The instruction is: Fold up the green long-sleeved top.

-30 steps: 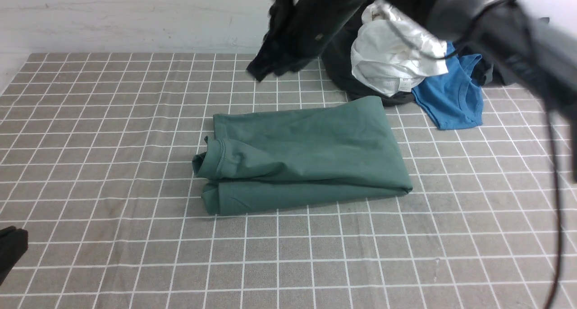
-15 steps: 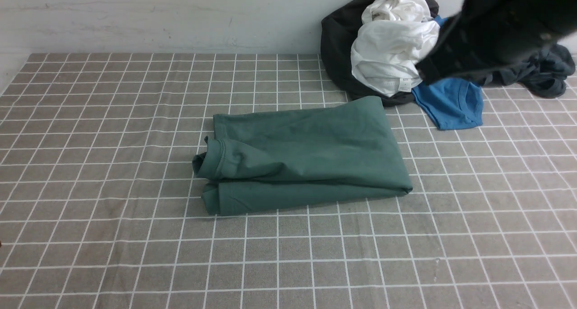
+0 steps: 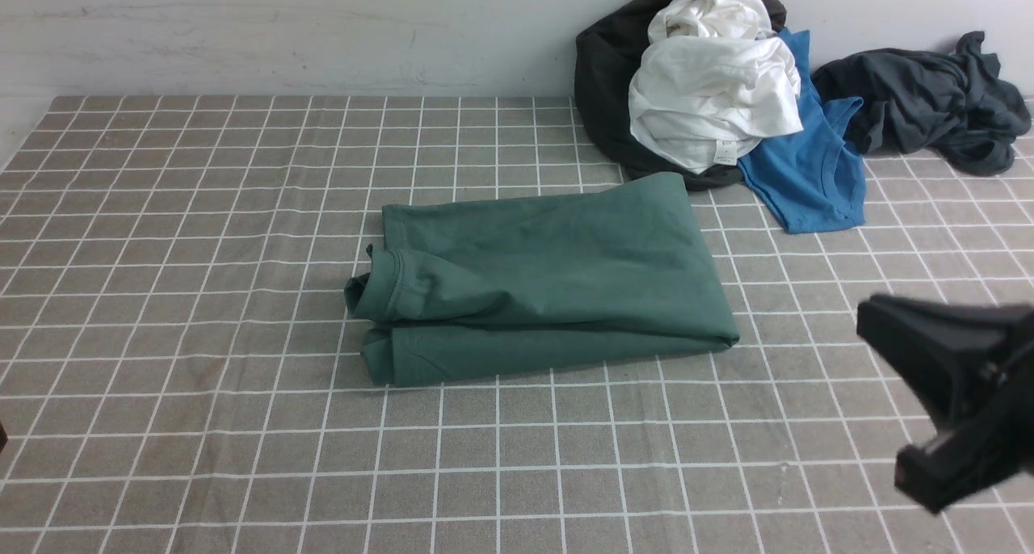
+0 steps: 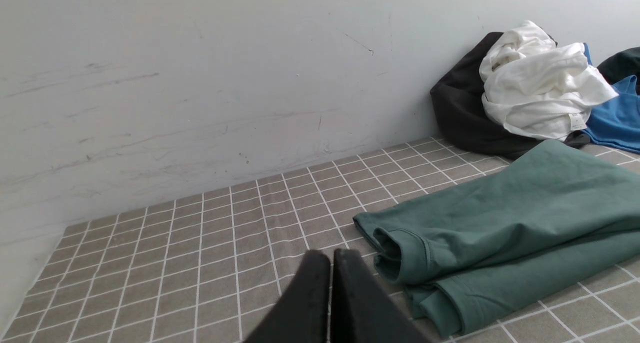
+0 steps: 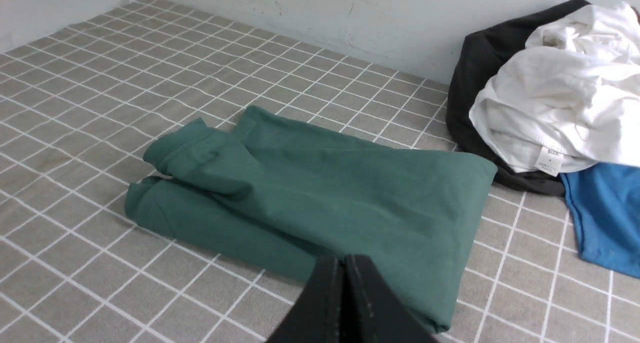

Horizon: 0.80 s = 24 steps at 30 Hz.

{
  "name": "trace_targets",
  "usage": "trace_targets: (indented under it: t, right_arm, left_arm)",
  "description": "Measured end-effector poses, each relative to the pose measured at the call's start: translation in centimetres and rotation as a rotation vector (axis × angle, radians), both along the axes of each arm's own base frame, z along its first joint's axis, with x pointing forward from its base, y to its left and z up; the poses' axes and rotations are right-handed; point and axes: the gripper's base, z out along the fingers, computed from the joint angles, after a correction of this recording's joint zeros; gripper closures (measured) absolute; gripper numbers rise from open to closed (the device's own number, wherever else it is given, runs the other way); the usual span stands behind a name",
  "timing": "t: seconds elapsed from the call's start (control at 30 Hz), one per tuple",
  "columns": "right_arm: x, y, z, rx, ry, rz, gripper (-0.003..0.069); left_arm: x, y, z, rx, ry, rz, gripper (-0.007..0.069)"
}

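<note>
Green long-sleeved top (image 3: 541, 283) folded mid-cloth, touching the black garment (image 3: 602, 77) in the pile. Left gripper (image 4: 330, 263) and right gripper (image 5: 344, 269) pinched closed, empty (both clear of fabric). If tidying further: square the protruding cuff (image 3: 373, 289), press flat, avoid dragging layers.

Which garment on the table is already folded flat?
The dull green cotton long-sleeved top, mid-table. The white, bright blue, black and charcoal garments lie crumpled by the wall.

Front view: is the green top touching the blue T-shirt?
No. The green long-sleeved top lies folded on the checked cloth, with bare grid squares showing between its far corner and the blue T-shirt.
</note>
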Motion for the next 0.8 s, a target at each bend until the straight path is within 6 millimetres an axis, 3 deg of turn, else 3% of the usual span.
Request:
trace_targets:
  t: [0.23,0.4,0.47,0.63,0.8]
  right_arm:
    - [-2.5,-1.4,-7.8,-0.085,0.16,0.002,0.0671]
    - [-4.7,-2.5,-12.2,-0.163,0.303,0.001,0.0669]
    - [-5.2,-2.8,-13.0,-0.178,0.331,0.001,0.0669]
    - [-5.4,-3.3,-12.1,-0.117,0.225,-0.027,0.0669]
    - [-6.1,-5.1,-10.1,-0.016,0.036,-0.181,0.0669]
  left_arm:
    - [0.0,0.0,0.0,-0.001,0.0,0.0,0.0632]
    - [0.0,0.0,0.0,-0.002,0.0,-0.001,0.0632]
    - [0.0,0.0,0.0,-0.002,0.0,-0.001,0.0632]
    - [0.0,0.0,0.0,-0.002,0.0,-0.001,0.0632]
    - [0.0,0.0,-0.1,-0.001,0.005,-0.002,0.0632]
